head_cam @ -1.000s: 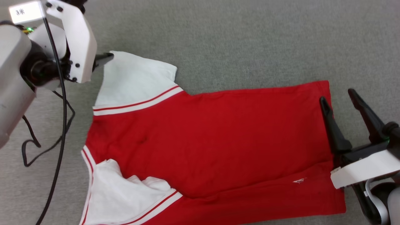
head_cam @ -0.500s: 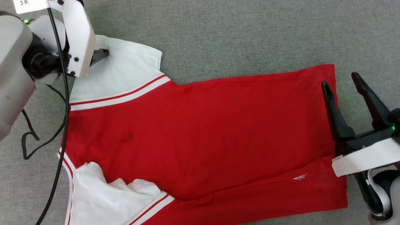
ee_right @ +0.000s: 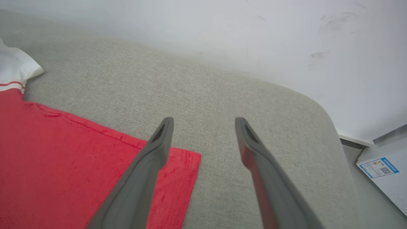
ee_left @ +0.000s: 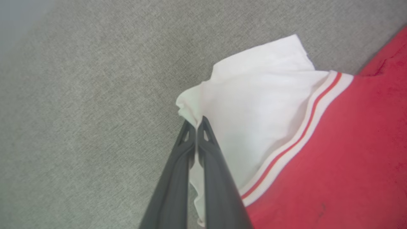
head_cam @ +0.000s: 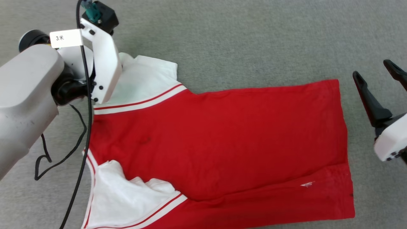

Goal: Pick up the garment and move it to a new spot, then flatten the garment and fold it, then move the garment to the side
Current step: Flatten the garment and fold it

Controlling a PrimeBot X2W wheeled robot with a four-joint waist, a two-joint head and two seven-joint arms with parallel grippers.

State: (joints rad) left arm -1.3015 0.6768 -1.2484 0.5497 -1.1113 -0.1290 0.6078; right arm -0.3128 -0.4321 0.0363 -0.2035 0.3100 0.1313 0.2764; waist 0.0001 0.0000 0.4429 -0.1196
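Note:
The garment (head_cam: 222, 143), red with white sleeves and red-white striped trim, lies spread on a grey fabric surface, neck end to the left. My left gripper (ee_left: 196, 122) is shut on the edge of the far white sleeve (ee_left: 254, 95), and the cloth bunches at its tips. In the head view the left arm's white wrist housing (head_cam: 101, 63) covers those fingers. My right gripper (head_cam: 371, 68) is open and holds nothing, just right of the hem's far corner. The right wrist view shows the right gripper (ee_right: 204, 121) over bare grey fabric beside the red hem corner (ee_right: 178, 178).
A black cable (head_cam: 79, 143) hangs from the left arm and loops on the grey surface (head_cam: 238, 41). Beyond the surface's rounded far edge stands a white wall (ee_right: 254, 38). A white box with a blue label (ee_right: 381, 168) sits past the right edge.
The left gripper has shut on the far sleeve's edge. The right gripper has drawn away to the right, off the hem. The head camera has shifted slightly.

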